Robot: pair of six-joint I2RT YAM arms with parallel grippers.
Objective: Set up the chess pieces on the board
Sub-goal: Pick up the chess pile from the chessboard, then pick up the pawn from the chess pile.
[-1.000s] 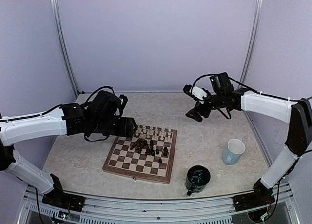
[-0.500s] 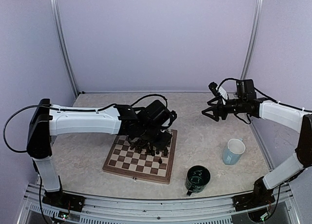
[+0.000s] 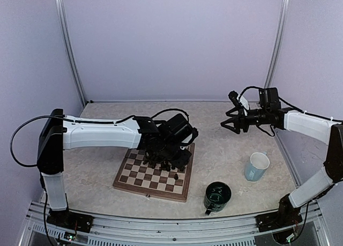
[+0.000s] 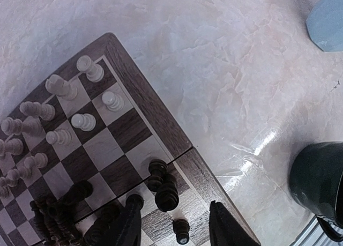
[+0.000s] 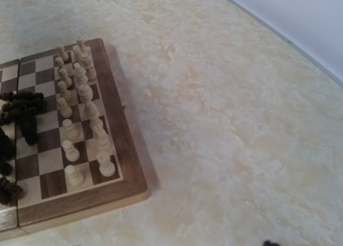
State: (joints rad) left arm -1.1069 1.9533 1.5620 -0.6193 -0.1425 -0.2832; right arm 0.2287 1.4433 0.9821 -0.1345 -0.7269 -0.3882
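On the pale marbled table top (image 3: pixel 80 160) we saw two white-and-black arms, and the coming move turned on the left one. The left arm (image 3: pixel 96 134) reached across the one square wooden chessboard with dark brown and pale cream checks (image 3: pixel 143 181), which lay at the middle of the table. The right arm (image 3: pixel 305 123) hung raised over the far right, well apart from the board, so we judged the left arm much the nearer. Two mugs stood right of the board: one pale blue mug (image 3: pixel 257 166) and, nearer, one dark green mug (image 3: pixel 217 196). The left gripper (image 4: pixel 175 206) was part open with nothing in it and pointed down at the board's right part. The right gripper (image 3: pixel 229 126) was well open. Of the cream-white turned figurines (image 5: pixel 86 109) we counted sixteen, standing in two rows of eight along the far side. The dark brown turned figurines (image 4: pixel 59 216) lay mostly heaped at mid-board, too tangled to count, with three apart from the heap. One of these, a small dark brown pawn (image 4: pixel 182 231), stood upright, as far as we could judge, between the part-open fingers (image 4: pixel 131 224), its long axis toward the camera. We thought a straight descent and a pinch would take it.
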